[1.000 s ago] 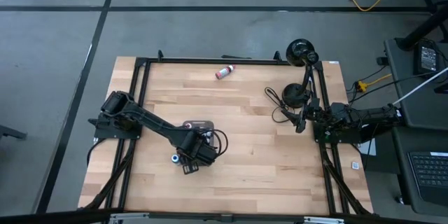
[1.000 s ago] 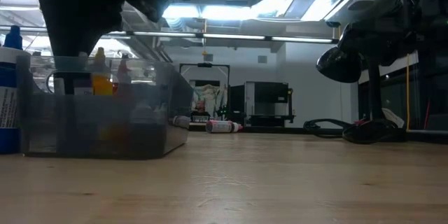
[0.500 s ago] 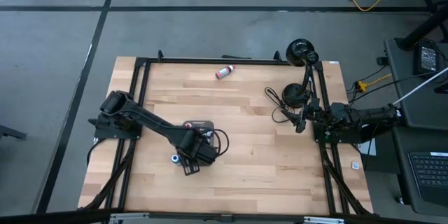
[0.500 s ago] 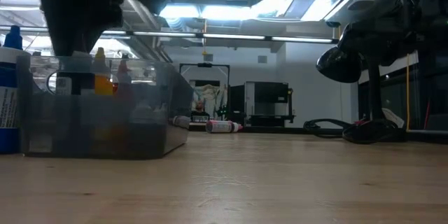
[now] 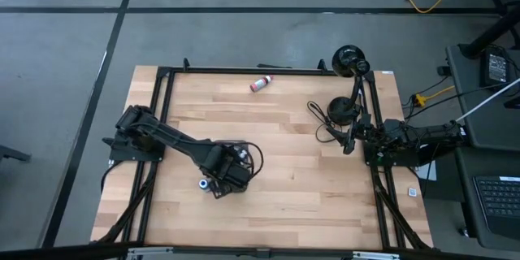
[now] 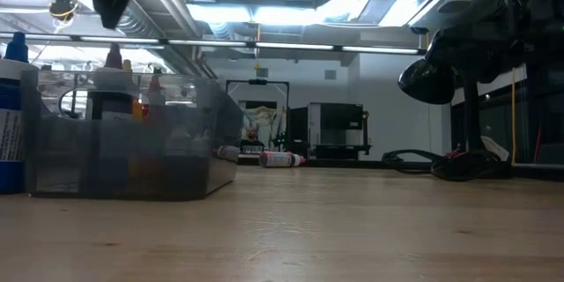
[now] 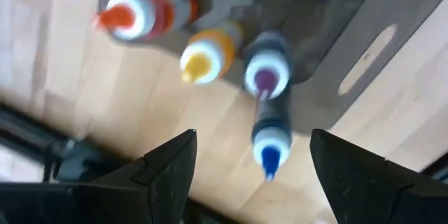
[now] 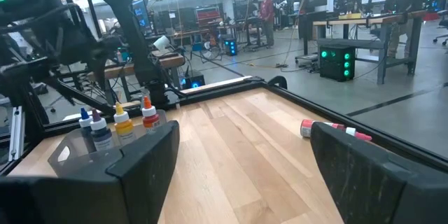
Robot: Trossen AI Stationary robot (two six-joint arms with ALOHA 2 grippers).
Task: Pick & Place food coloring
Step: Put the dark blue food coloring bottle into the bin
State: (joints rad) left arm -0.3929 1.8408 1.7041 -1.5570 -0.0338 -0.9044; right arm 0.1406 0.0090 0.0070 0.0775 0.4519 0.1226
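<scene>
A dark grey tray (image 7: 364, 56) holds several food coloring bottles standing upright: an orange-tipped one (image 7: 129, 15), a yellow one (image 7: 206, 54) and a dark one with a purple tip (image 7: 266, 70). A blue-tipped bottle (image 7: 269, 140) stands on the wood just outside the tray. Another bottle (image 5: 260, 84) lies on its side near the far edge. My left gripper (image 7: 248, 155) hangs open above the tray, pointing down, with nothing between its fingers. My right gripper (image 8: 241, 161) waits open at the table's right edge, pointing level.
A black desk lamp (image 5: 349, 61) and its looped cable (image 5: 321, 118) stand at the far right. Black frame rails (image 5: 244, 71) run along the table's edges. Bare wood (image 5: 309, 187) lies in the middle and near right.
My left gripper has let go of the dark purple-tipped bottle and risen straight up out of the tray. The bottle stays upright in the tray beside the yellow one.
</scene>
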